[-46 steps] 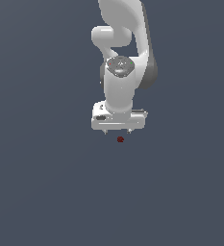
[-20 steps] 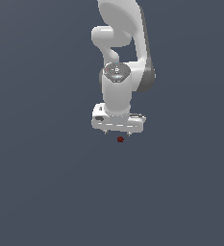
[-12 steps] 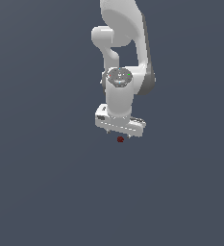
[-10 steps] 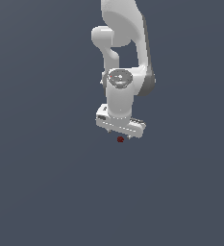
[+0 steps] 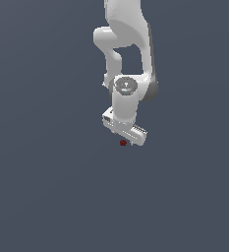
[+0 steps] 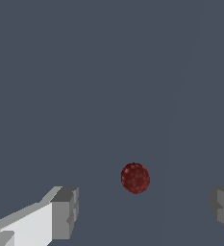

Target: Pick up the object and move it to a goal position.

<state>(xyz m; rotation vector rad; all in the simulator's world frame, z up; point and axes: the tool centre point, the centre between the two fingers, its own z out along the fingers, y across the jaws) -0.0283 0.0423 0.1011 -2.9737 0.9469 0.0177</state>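
The object is a tiny dark red roundish blob (image 5: 123, 142) on the plain grey floor, just under the white gripper (image 5: 126, 139) in the exterior view. In the wrist view the blob (image 6: 135, 178) is a speckled dark red ball lying between the two grey fingertips (image 6: 65, 213), a little beyond them and touching neither. The gripper (image 6: 144, 211) is open and holds nothing. Its hand is turned at a slant in the exterior view, and the fingers are mostly hidden behind it there.
The white arm (image 5: 128, 54) rises above the gripper towards the top of the exterior view. Around it there is only a flat dark grey floor (image 5: 47, 187) with no other objects or edges in sight.
The gripper's hand has rotated from level to slanted, its exterior-view right end now lower. It hangs slightly closer over the blob. The blob has not moved.
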